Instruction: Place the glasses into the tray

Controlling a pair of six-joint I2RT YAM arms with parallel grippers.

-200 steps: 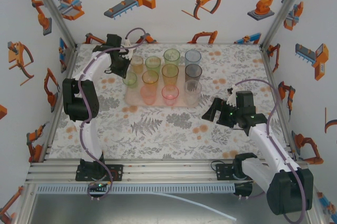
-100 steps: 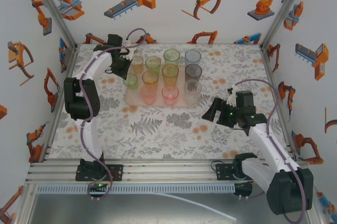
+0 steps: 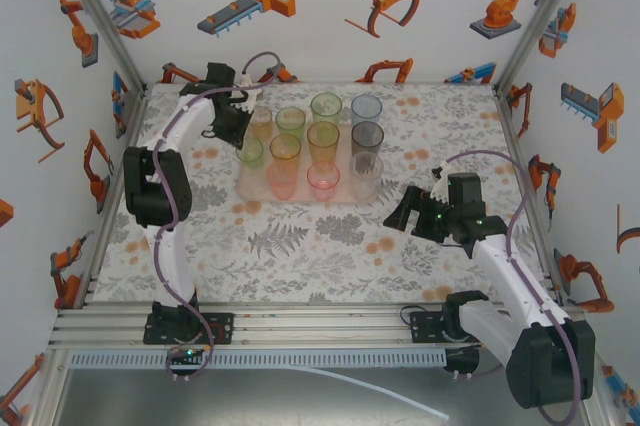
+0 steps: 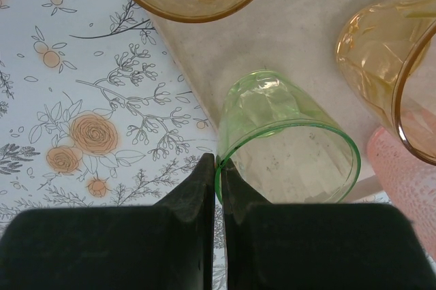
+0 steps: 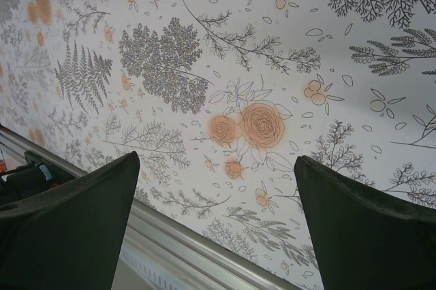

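My left hand (image 4: pixel 219 167) pinches the rim of a translucent green plastic tumbler (image 4: pixel 286 133), which sits just below it, over the edge of the flat pale pink tray (image 4: pixel 300 31). The other tinted tumblers (image 3: pixel 323 136) stand beyond, already in. My right hand (image 5: pixel 216 164) is spread and empty. Likely only the release remains.

Slender left arm (image 3: pixel 186 118) and right arm (image 3: pixel 508 276): white shell links between bulky black joint housings. Lilac cable (image 3: pixel 158 251) strung loosely along each, looping free near the wrist. Matte black left pincer (image 4: pixel 218 181) with thick, blunt-edged fingers; matte black right pincer (image 5: pixel 218 201) alike, broad and flat-faced. Shows a small green light (image 3: pixel 437 214) on the right wrist block. Ends below in squat black base blocks (image 3: pixel 182 324).
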